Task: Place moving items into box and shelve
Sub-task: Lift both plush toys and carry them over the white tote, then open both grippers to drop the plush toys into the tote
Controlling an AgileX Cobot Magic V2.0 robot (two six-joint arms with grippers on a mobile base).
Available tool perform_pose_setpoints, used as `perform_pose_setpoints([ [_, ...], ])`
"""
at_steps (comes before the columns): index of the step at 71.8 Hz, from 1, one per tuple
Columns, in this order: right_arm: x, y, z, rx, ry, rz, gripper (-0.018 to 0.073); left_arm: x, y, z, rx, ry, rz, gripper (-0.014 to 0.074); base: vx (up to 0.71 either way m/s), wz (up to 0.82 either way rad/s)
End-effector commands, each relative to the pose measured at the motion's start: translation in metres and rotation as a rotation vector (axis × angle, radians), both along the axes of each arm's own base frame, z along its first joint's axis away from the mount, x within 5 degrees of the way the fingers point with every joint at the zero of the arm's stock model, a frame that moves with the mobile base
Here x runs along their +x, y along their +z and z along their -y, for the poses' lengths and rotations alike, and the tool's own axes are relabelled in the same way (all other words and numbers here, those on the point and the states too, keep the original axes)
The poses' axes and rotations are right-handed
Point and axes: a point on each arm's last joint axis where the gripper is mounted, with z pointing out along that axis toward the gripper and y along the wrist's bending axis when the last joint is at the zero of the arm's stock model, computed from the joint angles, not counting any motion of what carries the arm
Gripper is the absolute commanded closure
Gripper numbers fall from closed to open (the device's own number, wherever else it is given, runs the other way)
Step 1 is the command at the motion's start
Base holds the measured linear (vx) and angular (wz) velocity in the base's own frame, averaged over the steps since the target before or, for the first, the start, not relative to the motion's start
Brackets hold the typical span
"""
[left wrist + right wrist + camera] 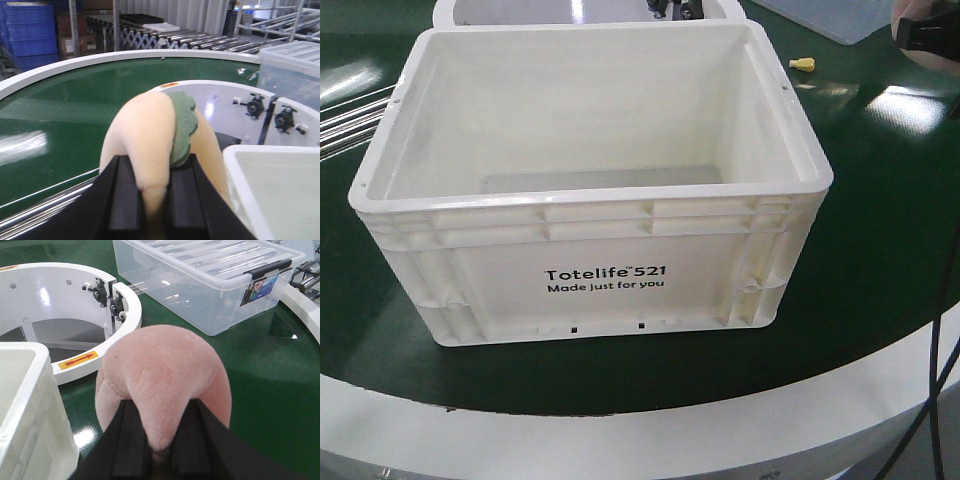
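Observation:
The box (600, 235), a large white tote printed "Totelife 521", stands on the green belt, and nothing shows inside it. In the left wrist view my left gripper (152, 162) is shut on a pale cream plush fruit (145, 125) with a green leaf, held just left of the box's rim (240, 165). My right gripper (160, 407) is shut on a dull pink-brown plush fruit (165, 360), to the right of the box's corner (30, 390) and above the belt. Both moving items are outside the box.
A clear lidded tub (200, 280) sits on the belt beyond the right gripper. A white ring frame (60, 290) with black bearings lies behind the box. A tiny yellow peg (802, 64) rests on the belt. Blue bins (30, 30) and roller conveyors (200, 37) stand beyond the table's white edge.

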Motion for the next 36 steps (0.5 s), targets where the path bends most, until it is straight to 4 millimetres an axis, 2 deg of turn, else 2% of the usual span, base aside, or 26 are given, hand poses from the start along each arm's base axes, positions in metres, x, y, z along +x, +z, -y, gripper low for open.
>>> perform_pose_setpoints([
  [1, -0.007, 0.03, -0.009, -0.007, 0.042, 0.151, 0.0564, -0.004, 0.023, 0.013, -0.004, -0.071, 0.135, 0.0603, 0.0, 0.0],
  [21, -0.018, 0.031, -0.067, 0.012, 0.254, 0.162, 0.0564, -0.009, 0.027, 0.065, -0.024, -0.3, 0.183, 0.0603, 0.0, 0.0],
  [36, -0.026, 0.024, -0.115, 0.023, 0.421, 0.16, 0.0564, -0.007, 0.018, 0.103, -0.038, -0.452, 0.165, 0.0603, 0.0, 0.0],
])
